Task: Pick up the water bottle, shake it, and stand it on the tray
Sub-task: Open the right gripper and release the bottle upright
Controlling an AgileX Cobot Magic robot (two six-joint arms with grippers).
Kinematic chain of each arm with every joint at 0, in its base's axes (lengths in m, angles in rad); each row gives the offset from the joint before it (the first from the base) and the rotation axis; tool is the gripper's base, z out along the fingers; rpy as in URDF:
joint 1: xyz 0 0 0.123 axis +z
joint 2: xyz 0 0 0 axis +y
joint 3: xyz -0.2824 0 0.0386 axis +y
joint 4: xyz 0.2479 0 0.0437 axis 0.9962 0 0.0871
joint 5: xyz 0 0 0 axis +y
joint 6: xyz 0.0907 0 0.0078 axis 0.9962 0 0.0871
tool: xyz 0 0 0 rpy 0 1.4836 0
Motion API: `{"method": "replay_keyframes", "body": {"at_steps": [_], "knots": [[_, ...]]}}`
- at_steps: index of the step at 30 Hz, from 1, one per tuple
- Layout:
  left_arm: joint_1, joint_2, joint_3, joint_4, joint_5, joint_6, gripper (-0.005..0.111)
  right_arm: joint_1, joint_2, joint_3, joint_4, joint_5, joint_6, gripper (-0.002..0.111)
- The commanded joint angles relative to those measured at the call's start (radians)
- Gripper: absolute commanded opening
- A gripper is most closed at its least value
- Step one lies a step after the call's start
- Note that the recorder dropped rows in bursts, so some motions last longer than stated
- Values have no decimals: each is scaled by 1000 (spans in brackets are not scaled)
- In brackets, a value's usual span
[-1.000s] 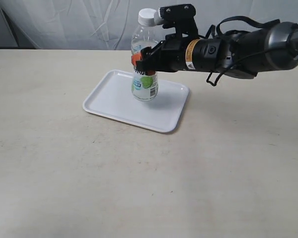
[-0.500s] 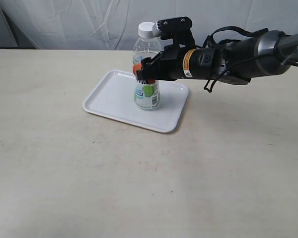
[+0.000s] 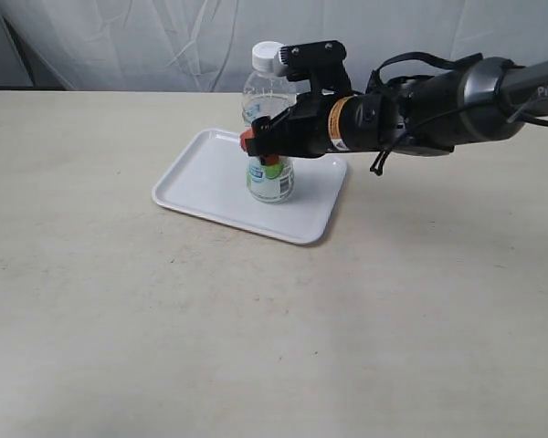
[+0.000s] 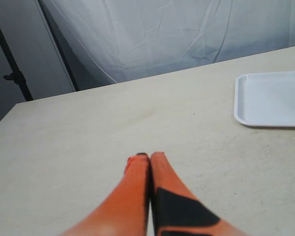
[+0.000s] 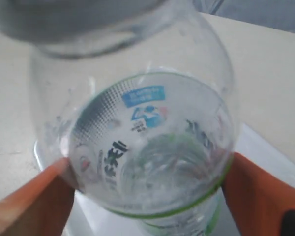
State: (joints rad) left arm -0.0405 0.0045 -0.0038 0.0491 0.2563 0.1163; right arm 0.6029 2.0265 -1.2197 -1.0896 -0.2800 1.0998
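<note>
On the white tray [image 3: 201, 187], toward its right-hand part in the exterior view, the water bottle [image 3: 271, 185] stands upright with its white cap [image 3: 268, 57] on top. The right gripper [image 3: 261, 146] is open around the bottle's middle, with one orange finger [image 5: 32, 206] on each side of the label. From the exterior view the base looks to be down on the tray floor or just touching it, inside the rim. The left gripper [image 4: 146, 164] has its fingers pressed together with nothing between them. It hangs over the bare table [image 3: 164, 319], well apart from the bottle. This reads as the last step, standing the bottle on the tray, with only the hand's withdrawal left to do. The next move calls for keeping the fingers open and clear of the bottle, so that neither one drags the label sideways. After that the arm should draw back along its own line without brushing the shoulder or cap, since a narrow upright bottle would tip easily from a small nudge.
</note>
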Motion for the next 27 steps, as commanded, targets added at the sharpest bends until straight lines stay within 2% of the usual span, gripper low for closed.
{"method": "replay_keyframes", "body": {"at_steps": [1,9,13,22,24,27], "knots": [[0,-5,4,-6,-9,-3,0,31,-17,-3,-17,81,3,77],[0,-5,4,-6,-9,-3,0,102,-72,-3,-8,380,0,77],[0,-5,4,-6,-9,-3,0,147,-79,-3,-4,482,-63,77],[0,-5,4,-6,-9,-3,0,236,-79,-3,206,704,-268,75],[0,-5,4,-6,-9,-3,0,237,-79,-3,317,756,-334,67],[0,-5,4,-6,-9,-3,0,237,-79,-3,446,850,-405,37]]}}
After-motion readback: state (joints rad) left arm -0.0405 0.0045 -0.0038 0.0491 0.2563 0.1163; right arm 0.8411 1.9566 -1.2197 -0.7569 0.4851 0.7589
